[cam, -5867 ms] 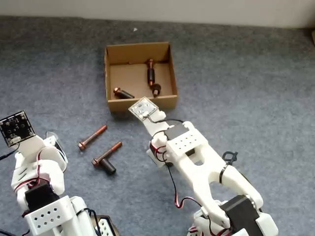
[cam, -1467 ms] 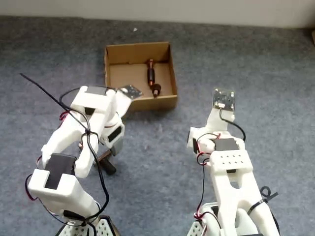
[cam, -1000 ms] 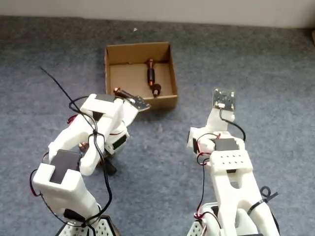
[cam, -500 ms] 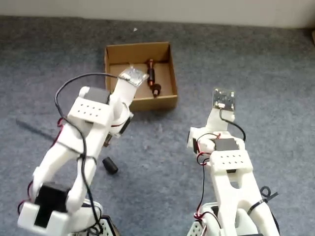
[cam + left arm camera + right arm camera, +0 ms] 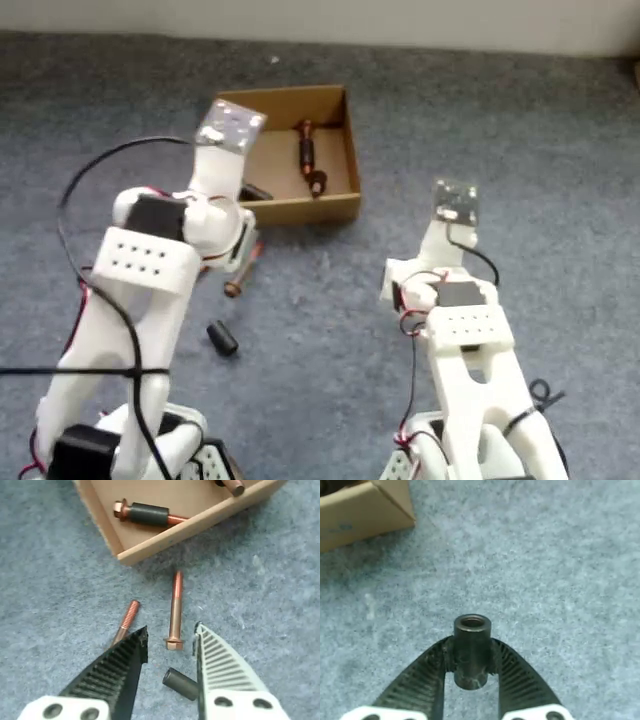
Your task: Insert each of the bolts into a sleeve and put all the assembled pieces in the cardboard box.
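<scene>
Left arm is up off the loose parts: 1.5 s ago it sat low over them, now it's raised, leaning toward the cardboard box (image 5: 290,208). Left gripper (image 5: 171,629) is open and empty above the tabletop (image 5: 560,180).

Net effect: the bolt (image 5: 175,607) that touched the loose sleeve (image 5: 181,682) 5.9 s ago now lies apart from it. Its threaded end points at the box, its head is near the sleeve, and it is not inserted. The loose sleeve hasn't moved. 2nd bolt (image 5: 127,620) lies just beside, partly under the black jaw.

Right arm is static over the last 1.5 s. Right gripper (image 5: 472,647) is clamped on a 2nd sleeve (image 5: 472,627), bore facing the camera.

The box holds 3 assembled pieces (image 5: 305,145), same as 5.9 s ago. My read: no net progress, with 2 bolts left to sleeve.
</scene>
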